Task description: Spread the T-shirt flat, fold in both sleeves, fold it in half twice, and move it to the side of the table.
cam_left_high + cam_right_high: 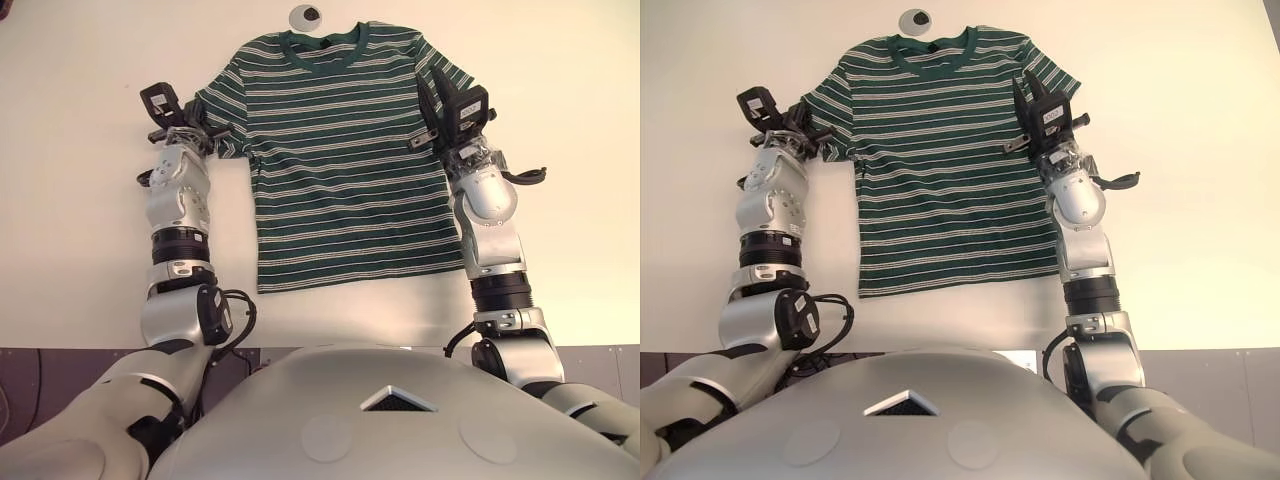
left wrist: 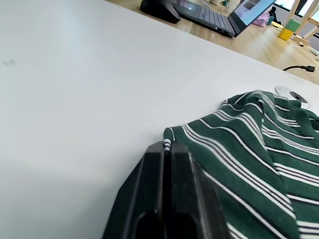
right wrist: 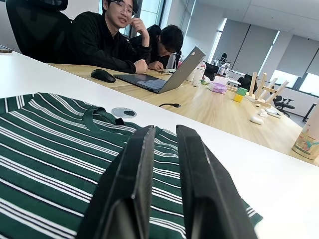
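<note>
Item 1: T-shirt [image 1: 345,150], green with white stripes. I logged it lying mid-tabletop [image 1: 80,250], collar away from the robot, body flat.
Item 2: left end effector [image 2: 167,145]. Forearm stretched forward beside the shirt, fingers together, clamped on the hem of the left sleeve.
Item 3: right end effector [image 3: 164,133]. Forearm extended over the shirt's right edge, pointing toward the shoulder, fingers narrowly apart, gripping nothing I could see.
Item 4: round disc [image 1: 305,15], just beyond the collar.

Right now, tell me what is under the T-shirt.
The T-shirt lies spread on the white table, which shows all around it. Anything beneath the cloth is covered. The left gripper pinches its sleeve edge.
</note>
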Controlling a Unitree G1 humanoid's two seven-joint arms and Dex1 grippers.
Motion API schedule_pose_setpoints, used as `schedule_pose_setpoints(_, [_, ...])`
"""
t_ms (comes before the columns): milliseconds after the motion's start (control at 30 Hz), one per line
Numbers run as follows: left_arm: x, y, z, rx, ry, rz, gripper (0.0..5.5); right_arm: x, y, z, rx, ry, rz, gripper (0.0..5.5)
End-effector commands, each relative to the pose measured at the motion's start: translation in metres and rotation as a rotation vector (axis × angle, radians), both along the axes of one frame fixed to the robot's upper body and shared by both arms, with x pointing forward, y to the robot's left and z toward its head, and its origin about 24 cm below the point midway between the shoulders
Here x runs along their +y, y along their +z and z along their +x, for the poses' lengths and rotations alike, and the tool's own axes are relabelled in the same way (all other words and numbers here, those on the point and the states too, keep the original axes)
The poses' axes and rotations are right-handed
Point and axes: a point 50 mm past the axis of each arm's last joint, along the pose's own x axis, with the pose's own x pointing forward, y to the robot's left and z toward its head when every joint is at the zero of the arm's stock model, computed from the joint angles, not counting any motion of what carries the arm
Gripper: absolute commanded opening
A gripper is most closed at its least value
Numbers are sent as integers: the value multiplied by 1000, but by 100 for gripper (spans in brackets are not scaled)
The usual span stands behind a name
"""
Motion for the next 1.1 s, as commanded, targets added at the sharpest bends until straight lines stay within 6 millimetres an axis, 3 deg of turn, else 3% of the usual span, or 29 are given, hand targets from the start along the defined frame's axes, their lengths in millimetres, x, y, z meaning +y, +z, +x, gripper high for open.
schedule_pose_setpoints(33, [20, 12, 6, -11, 12, 78, 3, 1, 4, 3, -18, 1, 4, 81])
schedule_pose_setpoints(133, [18, 22, 13, -42, 2, 96, 3, 2, 4, 3, -17, 2, 5, 81])
schedule_pose_setpoints(200, [5, 30, 19, -77, -38, 105, 3, 2, 3, 3, -18, 3, 5, 81])
schedule_pose_setpoints(400, [-64, 43, 22, -132, -206, 99, 3, 2, 3, 3, -17, 2, 2, 81])
schedule_pose_setpoints(500, [-85, 42, 17, -114, -260, 89, 3, 1, 2, 2, -13, 3, 1, 81])
schedule_pose_setpoints(667, [-73, 20, 18, 12, -195, 125, 3, 2, 2, 2, -15, 2, 2, 81])
schedule_pose_setpoints(800, [-74, 29, 24, -46, -196, 89, 55, 1, 1, 0, -17, -1, -1, 81])
schedule_pose_setpoints(967, [-73, 52, 27, -156, -190, -106, 123, 1, 1, 1, -23, 1, -8, 81])
schedule_pose_setpoints(1100, [-71, 57, 24, -164, -213, -124, 175, 0, 0, 1, -24, -2, -11, 81])
